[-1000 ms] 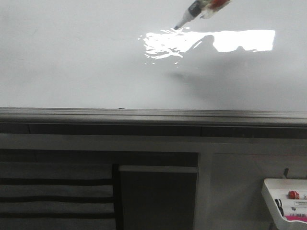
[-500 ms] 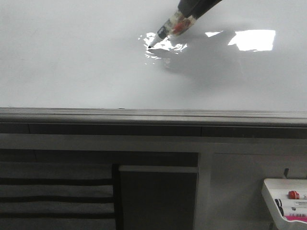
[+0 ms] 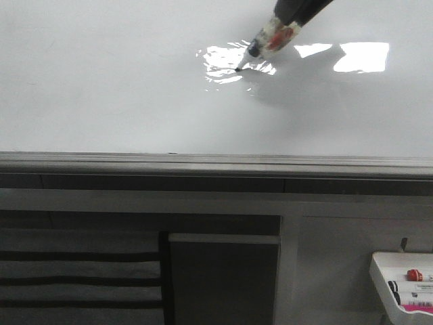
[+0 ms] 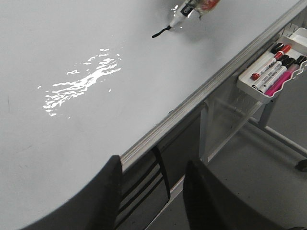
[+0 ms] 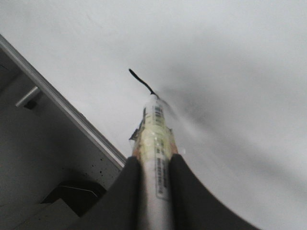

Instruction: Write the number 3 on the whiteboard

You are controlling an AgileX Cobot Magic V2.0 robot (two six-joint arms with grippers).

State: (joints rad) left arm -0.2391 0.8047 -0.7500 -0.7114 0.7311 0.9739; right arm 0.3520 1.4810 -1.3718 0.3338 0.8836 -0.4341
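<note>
Glossy whiteboard [image 3: 122,95] with the number 3 [image 4: 161,32] only begun as a short stroke. Right gripper [image 5: 152,165] clenches the marker [image 5: 154,143], tilted for tip contact; left gripper's [image 4: 148,191] jaws are spread, idle.

We see the large pale grey-white whiteboard panel [image 3: 101,88] as smooth and glossy, with bright glare patches at the upper right of the front view. Its grey rail [image 3: 203,164] along the lower edge looks like brushed metal. The white marker barrel [image 5: 156,158] appears plastic, wrapped in shiny clear tape. The small white tray [image 4: 276,67] looks like moulded plastic.
</note>
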